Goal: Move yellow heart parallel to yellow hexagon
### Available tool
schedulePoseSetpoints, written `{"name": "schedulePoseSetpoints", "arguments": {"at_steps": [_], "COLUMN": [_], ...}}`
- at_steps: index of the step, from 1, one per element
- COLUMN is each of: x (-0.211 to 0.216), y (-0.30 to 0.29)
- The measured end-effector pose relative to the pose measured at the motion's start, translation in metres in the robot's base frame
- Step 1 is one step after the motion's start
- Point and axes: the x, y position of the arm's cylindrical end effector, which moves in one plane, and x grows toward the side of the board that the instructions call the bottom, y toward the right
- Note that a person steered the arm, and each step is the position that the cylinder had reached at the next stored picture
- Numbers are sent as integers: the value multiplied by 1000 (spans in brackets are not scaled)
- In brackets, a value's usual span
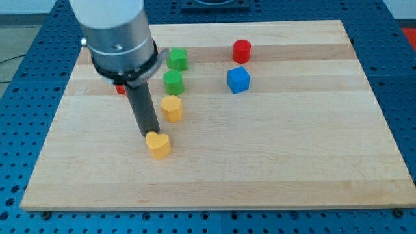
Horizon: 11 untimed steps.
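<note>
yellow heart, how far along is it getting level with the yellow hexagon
Done: my tip has reached the yellow heart, touching its upper-left edge. In hand: the push. Left: the heart sits below the yellow hexagon, slightly to the view's left, so it is not yet alongside it.

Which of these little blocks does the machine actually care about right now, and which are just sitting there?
In the job: yellow heart, yellow hexagon, my tip touching the heart's upper left edge.

Lying about: two green blocks, blue cube, red cylinder, a mostly hidden red block.
</note>
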Motion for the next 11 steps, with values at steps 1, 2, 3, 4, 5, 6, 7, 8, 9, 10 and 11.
{"name": "schedulePoseSetpoints", "arguments": {"at_steps": [1, 2, 3, 4, 5, 6, 7, 8, 9, 10, 11], "x": [-13, 21, 34, 33, 6, -8, -15, 2, 6, 64, 80], "y": [-54, -37, -13, -9, -7, 31, 3, 37, 131, 90, 52]}}
